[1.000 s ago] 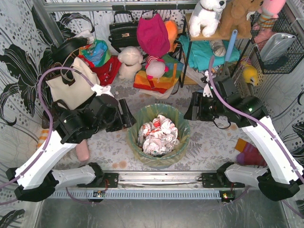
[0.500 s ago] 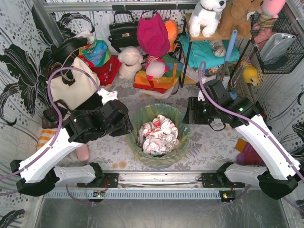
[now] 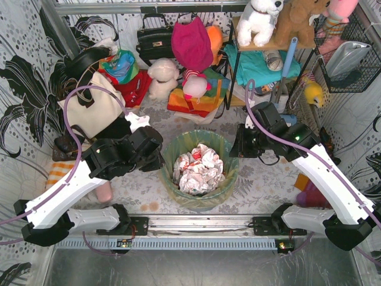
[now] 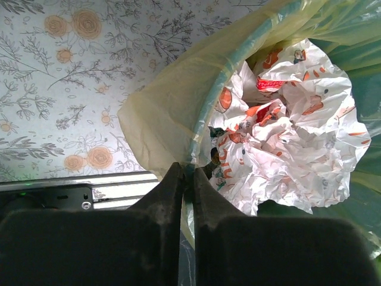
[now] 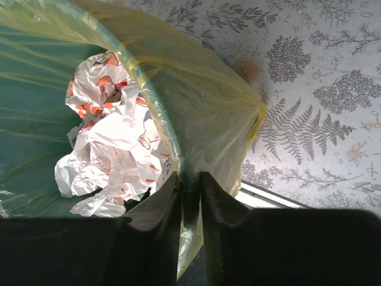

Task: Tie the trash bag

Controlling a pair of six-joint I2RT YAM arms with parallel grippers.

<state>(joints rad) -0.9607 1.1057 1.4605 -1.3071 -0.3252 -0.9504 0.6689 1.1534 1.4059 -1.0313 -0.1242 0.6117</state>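
The trash bag (image 3: 228,177), thin yellow-green plastic, lines a round teal bin at the middle of the table, and its top is folded down over the bin's rim. Crumpled white-and-red paper (image 3: 199,168) fills it. My left gripper (image 3: 162,156) is at the bin's left rim. In the left wrist view the left gripper (image 4: 189,168) is shut on the bag (image 4: 161,107) and the rim edge under it. My right gripper (image 3: 234,146) is at the right rim. In the right wrist view the right gripper (image 5: 189,177) is shut the same way on the bag (image 5: 202,101).
Handbags (image 3: 156,40), plush toys (image 3: 162,76) and cloth are piled along the back. A wire shelf (image 3: 262,47) stands at the back right. A metal rail (image 3: 196,225) runs along the near edge. Soft items lie at the left (image 3: 102,192) and right (image 3: 312,195).
Both arms moved down a little, the left gripper at the left rim and the right gripper at the right rim. Both sets of jaws closed on the bag.
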